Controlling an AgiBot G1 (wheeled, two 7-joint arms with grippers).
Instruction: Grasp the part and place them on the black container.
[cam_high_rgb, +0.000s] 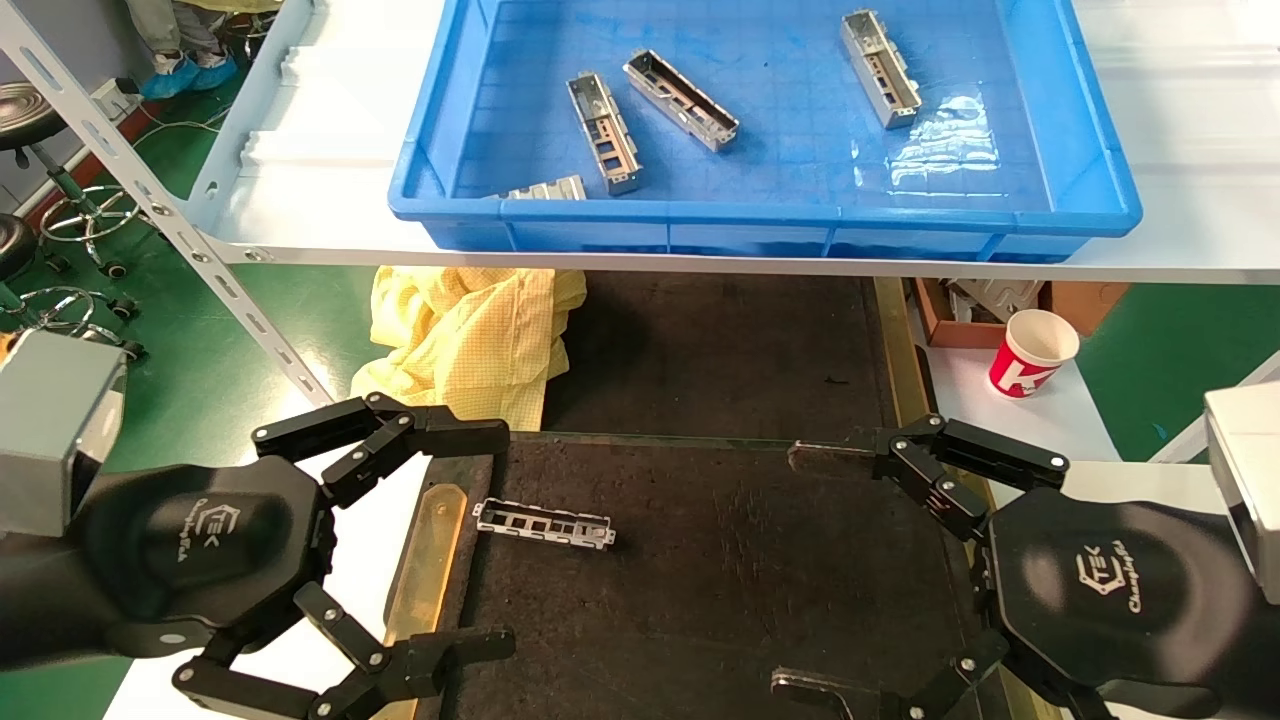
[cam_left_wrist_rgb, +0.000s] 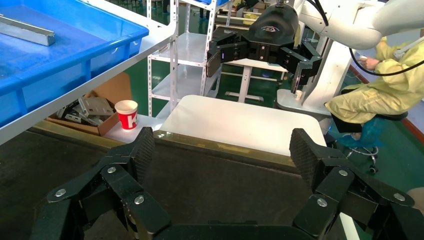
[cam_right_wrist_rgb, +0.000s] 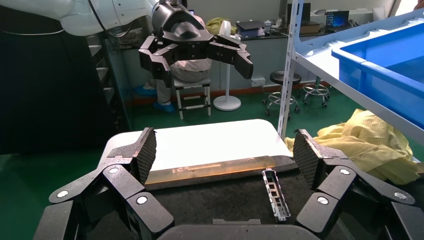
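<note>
A: Black felt-like flat tray, the black container (cam_high_rgb: 720, 560), is lying under both arms, with a brass-coloured strip (cam_high_rgb: 425, 560) running along its left edge. What are the fingers doing?

B: The left gripper (cam_high_rgb: 480, 540) is hovering over the tray's left edge with its fingers (cam_high_rgb: 455, 438) spread wide, grasping nothing. The right gripper (cam_high_rgb: 815, 570) is hanging over the tray's right side, equally splayed and empty; its lower finger is partly cut off by the head view's bottom edge.

A: And the slim silver stamped sheet-metal channel, the part (cam_high_rgb: 543, 524)?

B: It is lying flat on the black container, near the brass-coloured strip, just ahead of the left gripper's fingers and touching neither of them. In the right wrist view the part (cam_right_wrist_rgb: 275, 195) is showing between the two right fingers, farther off.

A: Anything else?

B: Three more silver channels (cam_high_rgb: 680, 100) are lying loose in the blue plastic bin (cam_high_rgb: 760, 215) on the white shelf (cam_high_rgb: 1180, 240) above; a fourth is half hidden behind the bin's front wall. A crumpled yellow cloth (cam_high_rgb: 470, 340) is lying beyond the tray's left corner, and a red-and-white paper cup (cam_high_rgb: 1032, 352) is standing on the desk to the right.
</note>
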